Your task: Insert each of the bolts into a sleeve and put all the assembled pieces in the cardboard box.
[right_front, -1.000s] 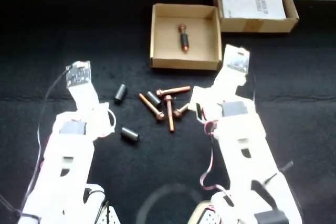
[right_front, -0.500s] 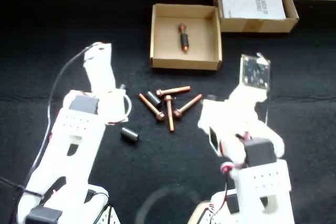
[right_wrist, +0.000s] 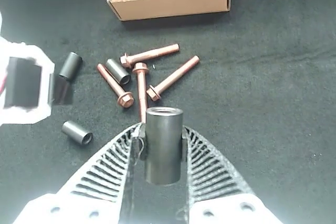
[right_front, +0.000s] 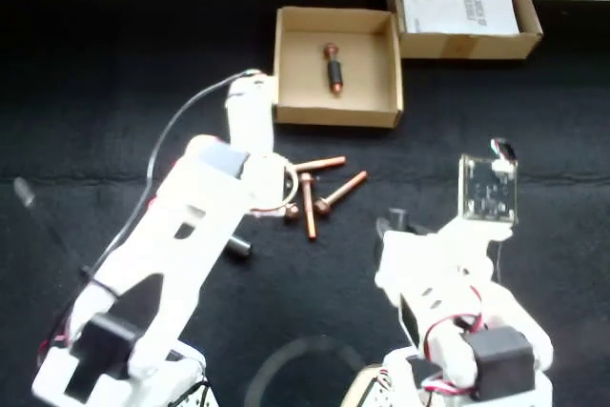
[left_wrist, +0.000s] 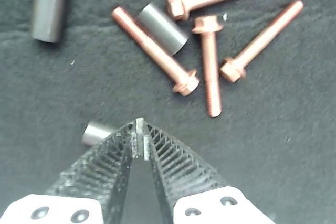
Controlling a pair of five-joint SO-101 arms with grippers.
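Held sleeve (right_wrist: 163, 150), a dark grey hollow metal cylinder, is pinched in the right pincer (right_wrist: 161, 129), its open bore facing out past the tips. The left pincer (left_wrist: 139, 129) is pressed together on nothing. A second dark grey sleeve (left_wrist: 98, 132) lies on the black cloth (left_wrist: 273, 145) just beside its tips; I cannot tell whether they touch.

A little beyond both pincers lie four copper-coloured hex-head metal bolts (left_wrist: 210, 61), loose and fanned together. A third sleeve (left_wrist: 161, 29) rests among them against one bolt's shank, and a fourth sleeve (left_wrist: 49, 10) lies apart to one side.

Farthest out from the right pincer sits the open brown cardboard box (right_wrist: 168, 4). In it is one assembled piece (right_front: 334, 69), a bolt through a sleeve. Next to it is another cardboard box (right_front: 464, 43) topped with white paper (right_front: 457, 5).

By my reckoning one of five pairs is done. Four bolts and four sleeves remain unjoined, and all four pairs have yet to reach the box. The gripped sleeve looks ready to receive a bolt.
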